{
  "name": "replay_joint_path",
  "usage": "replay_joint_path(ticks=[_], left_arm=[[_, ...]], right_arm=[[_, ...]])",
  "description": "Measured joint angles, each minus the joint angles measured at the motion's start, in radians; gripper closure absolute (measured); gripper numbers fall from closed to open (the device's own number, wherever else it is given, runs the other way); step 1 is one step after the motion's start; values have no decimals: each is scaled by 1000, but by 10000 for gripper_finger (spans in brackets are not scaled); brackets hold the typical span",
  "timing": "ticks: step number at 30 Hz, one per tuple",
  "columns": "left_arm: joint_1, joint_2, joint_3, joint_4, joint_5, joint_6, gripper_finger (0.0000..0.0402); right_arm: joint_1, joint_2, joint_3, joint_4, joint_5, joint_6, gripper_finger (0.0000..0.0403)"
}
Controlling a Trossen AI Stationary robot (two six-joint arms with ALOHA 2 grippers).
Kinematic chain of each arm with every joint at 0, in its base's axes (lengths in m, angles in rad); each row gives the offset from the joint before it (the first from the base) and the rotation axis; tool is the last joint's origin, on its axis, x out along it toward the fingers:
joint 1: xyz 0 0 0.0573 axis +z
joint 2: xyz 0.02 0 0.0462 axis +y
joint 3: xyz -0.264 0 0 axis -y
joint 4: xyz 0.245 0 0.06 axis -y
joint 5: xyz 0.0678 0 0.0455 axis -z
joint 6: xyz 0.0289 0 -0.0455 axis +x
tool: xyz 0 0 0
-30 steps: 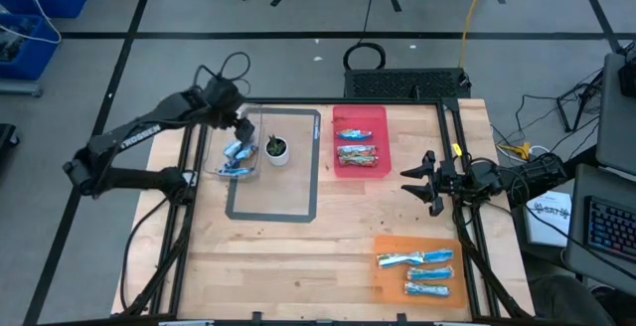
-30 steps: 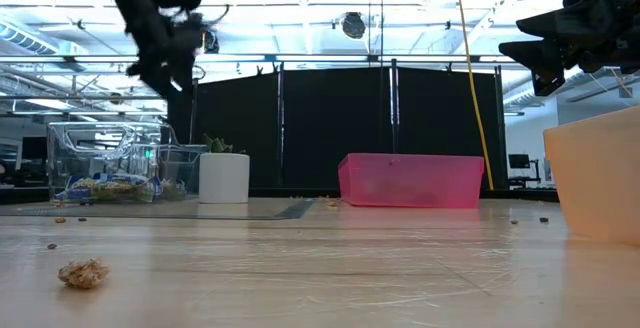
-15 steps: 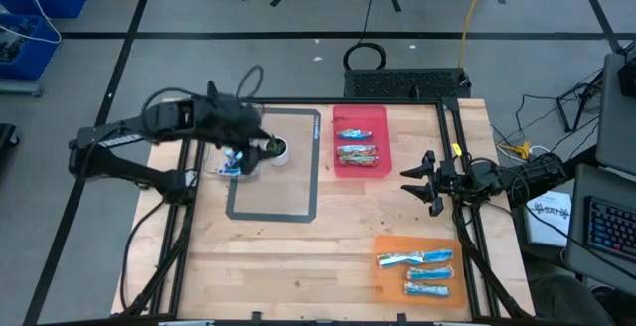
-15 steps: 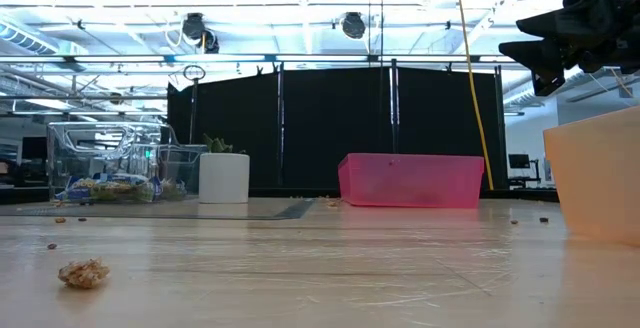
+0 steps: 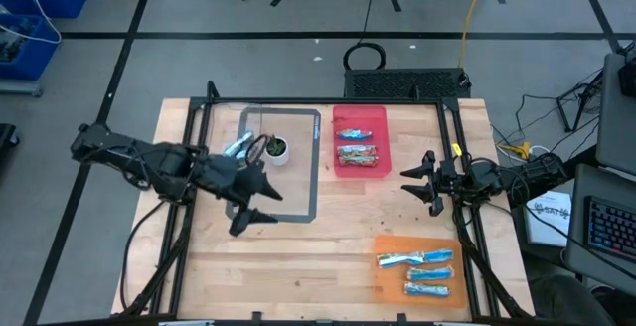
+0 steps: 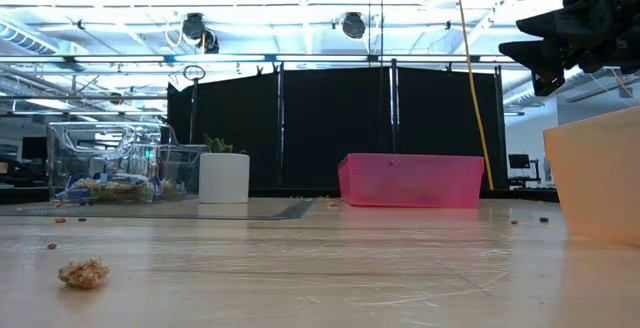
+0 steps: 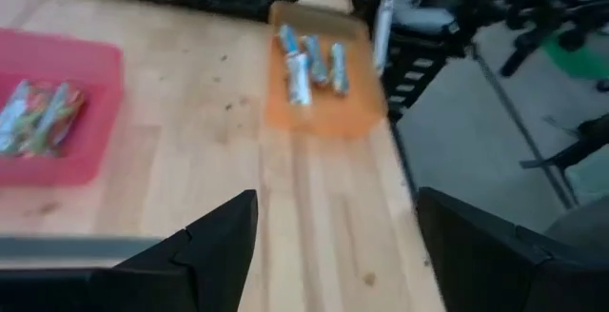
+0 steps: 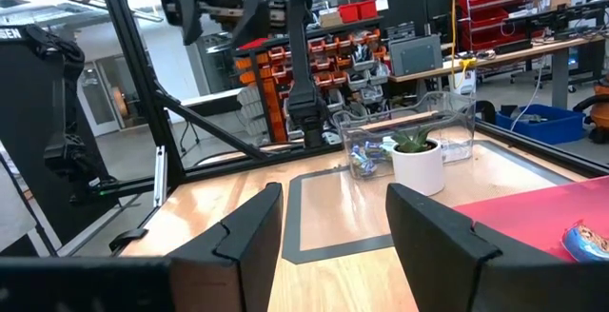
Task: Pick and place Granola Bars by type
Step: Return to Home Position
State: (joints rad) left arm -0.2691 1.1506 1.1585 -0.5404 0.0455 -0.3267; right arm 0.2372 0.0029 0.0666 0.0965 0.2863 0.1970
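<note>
Blue-and-silver granola bars (image 5: 237, 153) lie in a clear container (image 5: 248, 132) at the far left, beside a small potted plant (image 5: 276, 149). A pink tray (image 5: 378, 127) holds a blue bar (image 5: 350, 133) and two brownish bars (image 5: 356, 154). Four blue bars (image 5: 422, 273) lie on an orange tray (image 5: 388, 246), which also shows in the left wrist view (image 7: 319, 112). My left gripper (image 5: 273, 207) (image 7: 338, 207) hangs open and empty over the grey-taped rectangle (image 5: 313, 182). My right gripper (image 5: 409, 182) (image 8: 333, 198) waits open at the table's right side.
Black frame rails (image 5: 459, 167) run along the table's left and right sides. A crumb (image 6: 83, 272) lies on the near wood. Bare wood (image 5: 298, 266) stretches between the taped rectangle and the orange tray.
My left gripper has swung away from the clear container toward the table's near side and right, rising out of the low view. It now stands over the taped rectangle, turned toward the right. The bars have stayed in the container.
</note>
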Motion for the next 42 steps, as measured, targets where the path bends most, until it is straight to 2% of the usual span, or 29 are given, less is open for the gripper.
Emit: replay_joint_path(ticks=[7, 14, 19, 31, 42], left_arm=[[-55, -109, -220, 136, -7, 11, 121], [-60, -315, -476, 268, -1, -16, 119], [-60, -458, -618, 322, 53, 5, 115], [-41, -777, -882, 331, 37, 20, 118], [-18, -976, -1022, 337, 1, 68, 118]], right_arm=[[0, 0, 0, -1, 0, 0, 220], [0, 0, 0, -1, 0, 0, 220], [0, 0, 0, -1, 0, 0, 220], [0, 0, 0, -1, 0, 0, 220], [0, 0, 0, -1, 0, 0, 220]])
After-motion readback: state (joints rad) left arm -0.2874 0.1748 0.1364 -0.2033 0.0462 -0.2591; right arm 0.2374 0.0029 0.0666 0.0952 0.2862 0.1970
